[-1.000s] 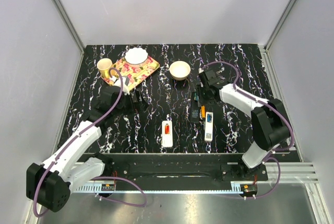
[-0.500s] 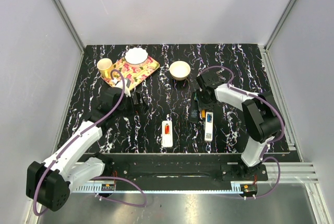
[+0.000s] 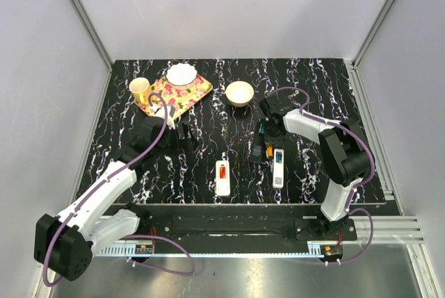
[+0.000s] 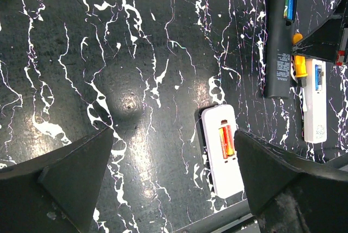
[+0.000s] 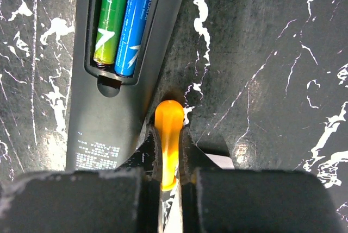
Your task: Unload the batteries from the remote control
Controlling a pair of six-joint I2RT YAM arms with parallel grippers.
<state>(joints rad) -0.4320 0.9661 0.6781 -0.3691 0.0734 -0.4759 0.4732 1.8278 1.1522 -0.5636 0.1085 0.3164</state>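
Observation:
A black remote control (image 5: 109,108) lies open with a green battery (image 5: 111,18) and a blue battery (image 5: 133,26) side by side in its bay. Right beside its edge, my right gripper (image 5: 169,149) is shut on an orange screwdriver handle (image 5: 169,118) at table level. From above, the right gripper (image 3: 267,133) is over that black remote (image 3: 259,148). A white remote (image 4: 223,154) holds red and orange batteries (image 4: 225,142). Another white remote (image 3: 278,167) holds a blue battery (image 3: 279,156). My left gripper (image 4: 174,135) hangs open above bare table, holding nothing.
At the back left, a patterned tray (image 3: 203,89) carries a white bowl (image 3: 181,74), with a yellow cup (image 3: 139,88) at its left end. A beige bowl (image 3: 239,92) stands behind the black remote. The table's near edge runs just past the white remotes.
My right gripper's fingers have closed onto the orange screwdriver handle beside the black remote, and its arm has shifted slightly left. The left arm has not moved.

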